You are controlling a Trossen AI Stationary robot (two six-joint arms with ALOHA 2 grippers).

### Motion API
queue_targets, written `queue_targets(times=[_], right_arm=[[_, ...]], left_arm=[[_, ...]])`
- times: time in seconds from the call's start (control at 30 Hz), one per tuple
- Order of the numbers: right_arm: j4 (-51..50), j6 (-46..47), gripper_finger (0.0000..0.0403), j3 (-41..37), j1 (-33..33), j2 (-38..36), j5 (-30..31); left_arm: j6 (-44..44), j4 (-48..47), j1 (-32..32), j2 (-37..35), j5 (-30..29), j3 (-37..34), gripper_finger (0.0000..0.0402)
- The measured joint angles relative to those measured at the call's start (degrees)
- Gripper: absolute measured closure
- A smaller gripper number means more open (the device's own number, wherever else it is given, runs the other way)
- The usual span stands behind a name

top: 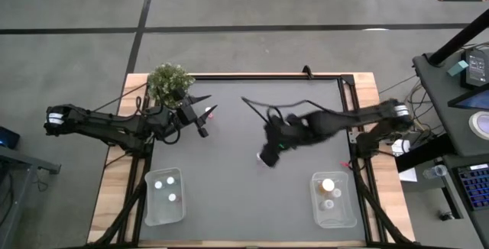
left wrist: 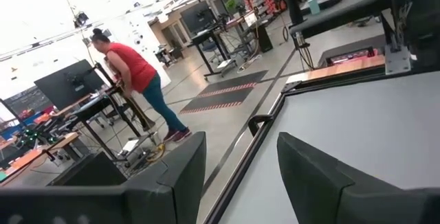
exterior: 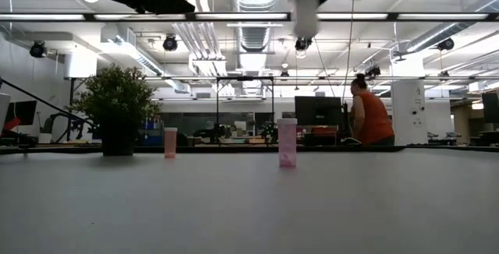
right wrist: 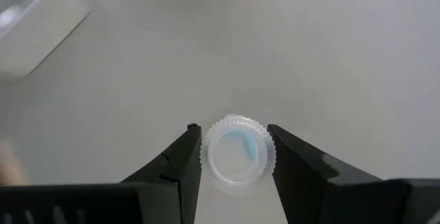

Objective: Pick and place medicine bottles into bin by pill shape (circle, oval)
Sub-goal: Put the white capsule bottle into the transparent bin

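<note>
Right gripper clamps bottle by cap, airborne mid-table; shallow cap-only grip, could slip during swing to bin. Left gripper part open, empty, near plant

Two bins at the table's near corners hold bottles.

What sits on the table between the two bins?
Nothing: in the high view the mat between the left bin and right bin is bare. The right gripper hangs farther back, holding a bottle.
</note>
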Motion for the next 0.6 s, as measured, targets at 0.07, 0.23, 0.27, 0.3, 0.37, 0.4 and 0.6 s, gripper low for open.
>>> queue_targets(times=[0.07, 0.23, 0.27, 0.3, 0.37, 0.4, 0.6], right_arm=[[-1.37, 2.05, 0.0263, -0.99, 4.27, -2.61, -1.53], [-5.29, 11.29, 0.0262, -2.65, 16.03, -7.46, -2.58], [-5.65, 12.91, 0.0262, -2.98, 18.63, -8.34, -2.56], [-5.78, 14.35, 0.0262, -3.46, 21.26, -9.11, -2.48], [-5.84, 16.43, 0.0262, -4.67, 26.37, -10.59, -2.36], [-5.78, 17.71, 0.0262, -5.46, 28.95, -11.29, -2.24], [-5.74, 23.47, 0.0266, -11.37, 42.49, -15.34, 1.71]], left_arm=[[0.0, -0.07, 0.0, 0.14, 0.02, 0.0, 0.024], [0.0, 0.03, 0.0, 0.24, 0.03, 0.0, 0.024], [-0.04, 0.02, 0.0, 0.24, 0.04, 0.0, 0.024], [-0.11, 0.02, 0.0, 0.24, 0.04, 0.0, 0.024], [-0.18, 0.04, 0.0, 0.24, 0.04, 0.0, 0.024], [-0.2, 0.04, 0.0, 0.24, 0.04, 0.0, 0.024], [-1.77, 0.17, 0.01, 0.24, 0.12, 0.0, 0.024]])
